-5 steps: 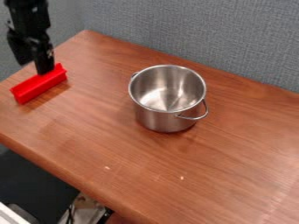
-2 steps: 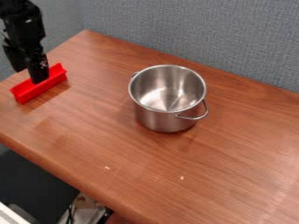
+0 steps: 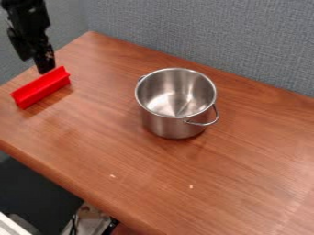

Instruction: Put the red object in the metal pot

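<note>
At the far left the claw [image 3: 43, 64] hangs from the dark arm, pointing straight down over the upper end of the red block [image 3: 40, 88]. Its dark fingers are hard to separate against each other here, but they read as spread wide with nothing between them, which suits a grab that has not yet begun. The tips sit just above or right at the block's raised back edge; I cannot tell whether they touch. The block lies flat near the left corner of the wooden table [image 3: 147, 174], its long side running diagonally, so a straight-down approach across its narrow width looks like the sensible way to pinch it. Well apart to the right, near the middle of the table, stands the metal pot [image 3: 177, 104], upright, open-topped and empty, one loop handle facing the lower right. Its open mouth leaves a clear drop from above, though the block seems about as long as the pot is wide and may need tilting.
</note>
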Available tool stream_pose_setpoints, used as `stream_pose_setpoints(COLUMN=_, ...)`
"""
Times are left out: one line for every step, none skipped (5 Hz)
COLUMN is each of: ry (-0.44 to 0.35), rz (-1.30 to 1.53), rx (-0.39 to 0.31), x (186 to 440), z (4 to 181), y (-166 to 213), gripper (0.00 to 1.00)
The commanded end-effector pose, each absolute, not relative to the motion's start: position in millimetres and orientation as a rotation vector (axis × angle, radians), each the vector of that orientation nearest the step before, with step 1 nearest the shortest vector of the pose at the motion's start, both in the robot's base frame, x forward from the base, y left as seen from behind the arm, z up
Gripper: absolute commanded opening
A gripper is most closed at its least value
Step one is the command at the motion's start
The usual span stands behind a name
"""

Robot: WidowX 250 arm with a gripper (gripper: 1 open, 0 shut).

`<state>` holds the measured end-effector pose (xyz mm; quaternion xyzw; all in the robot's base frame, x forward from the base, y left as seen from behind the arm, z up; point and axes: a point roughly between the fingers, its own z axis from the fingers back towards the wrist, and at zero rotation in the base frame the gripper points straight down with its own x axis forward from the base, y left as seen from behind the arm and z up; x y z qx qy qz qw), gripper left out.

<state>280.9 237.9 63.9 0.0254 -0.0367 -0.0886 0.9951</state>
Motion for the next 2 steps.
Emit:
stream_pose_setpoints(ry=-0.131, rz=-0.062, rx=0.054, x=291.2, z=66.1, y=262.9, gripper=1.00)
stream_pose_setpoints(ry=-0.148, rz=-0.103, rx=0.036, x=294.5, z=75.1, y=253.0, gripper=1.00)
